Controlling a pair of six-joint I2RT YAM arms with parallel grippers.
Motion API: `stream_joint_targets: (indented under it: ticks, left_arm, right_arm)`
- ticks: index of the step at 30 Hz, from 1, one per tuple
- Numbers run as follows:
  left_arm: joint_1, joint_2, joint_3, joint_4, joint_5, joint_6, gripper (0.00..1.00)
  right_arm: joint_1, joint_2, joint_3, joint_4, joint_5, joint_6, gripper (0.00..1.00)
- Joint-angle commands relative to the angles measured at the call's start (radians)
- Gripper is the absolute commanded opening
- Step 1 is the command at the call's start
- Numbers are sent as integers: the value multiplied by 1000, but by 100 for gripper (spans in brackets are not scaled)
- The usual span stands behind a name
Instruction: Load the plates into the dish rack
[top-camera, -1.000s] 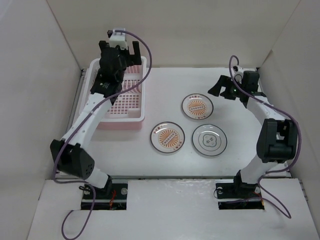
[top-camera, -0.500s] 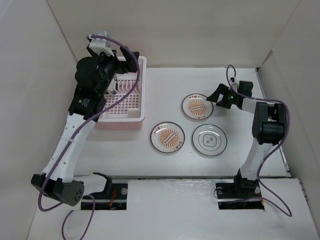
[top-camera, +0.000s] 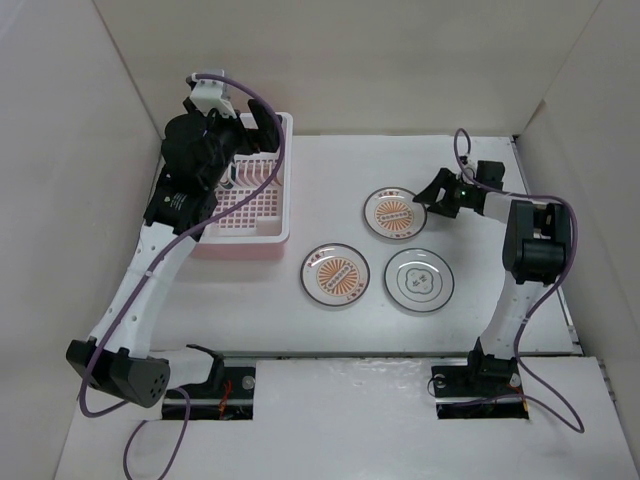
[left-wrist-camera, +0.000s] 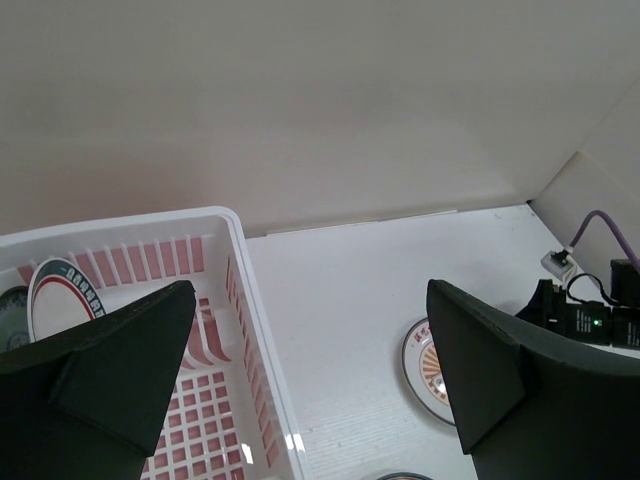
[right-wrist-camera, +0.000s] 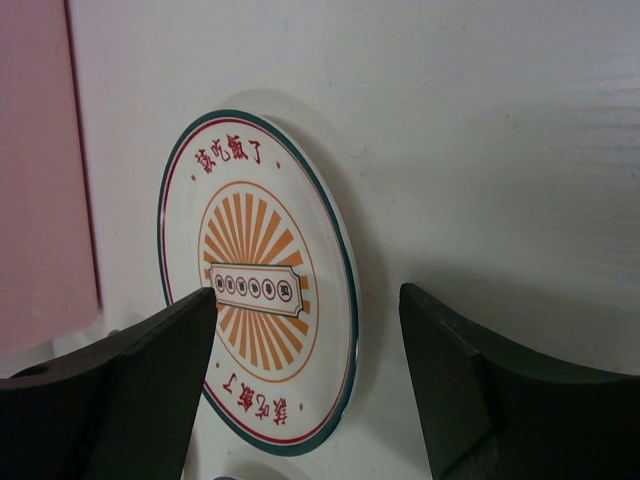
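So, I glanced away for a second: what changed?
The right gripper dropped to the far orange plate, open jaws flanking its right edge. The left gripper turned slightly over the dish rack. That plate, the near orange plate and the grey-patterned plate stayed put.

White table (top-camera: 330, 165), matte, faint ribbing visible in wrist views; plain cream back wall (top-camera: 380, 60) rising from table's far edge; slanted cream left wall (top-camera: 60, 200) along table's left side; matching right wall (top-camera: 600, 220) along table's right side; thin grey strip (top-camera: 573, 325) running down table's right edge; white front board (top-camera: 340, 420) just past table's near edge, dark gap between; dark rectangular left cut-out (top-camera: 243, 385) and right cut-out (top-camera: 505, 408) in board, off table's near corners.
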Motion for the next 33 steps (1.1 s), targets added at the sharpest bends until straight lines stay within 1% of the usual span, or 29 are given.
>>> stream_joint_targets:
  ticks: [1,3,7,10,11,14,21,22,24,26,27,30,32,33]
  left_arm:
    - [-5,-11,-2,38,10,-4,100]
    - [-5,-11,-2,38,10,-4,100]
    - [-5,-11,-2,47,20,-4,100]
    - [-5,-11,-2,47,30,-4,100]
    - [-5,-11,-2,47,30,-4,100]
    - [-5,-11,-2,47,30,-4,100]
    - [-5,-20,-2,47,30,-4,100]
    - [-5,-20,-2,47,39,-4,100]
    - [-5,-11,-2,47,39,-4,100]
    - [-5,-11,-2,47,39,-4,100]
    - [-5,-11,-2,38,39,-4,100]
    - [-5,-11,-2,38,39,-4,100]
    - [-5,-11,-2,38,39,-4,100]
    - [-5,-11,-2,38,39,-4,100]
  right_arm:
    - [-1,26,32,-120,20,-30,78]
    - [-1,26,33,-171,30,-39,75]
    - [-1,8,42,-224,56,-79,74]
    - [8,8,54,-258,65,-91,68]
    - [17,8,54,-258,65,-91,68]
    - [17,19,63,-267,65,-91,62]
    - [17,51,111,-332,65,-102,61]
    - [17,51,111,-332,65,-102,57]
    - [17,51,111,-332,65,-102,56]
    - [17,60,122,-342,65,-102,50]
    - [17,60,131,-343,65,-102,50]
    - [17,71,141,-353,65,-102,45]
    - [17,71,152,-353,65,-102,37]
    - [17,71,152,-364,56,-111,30]
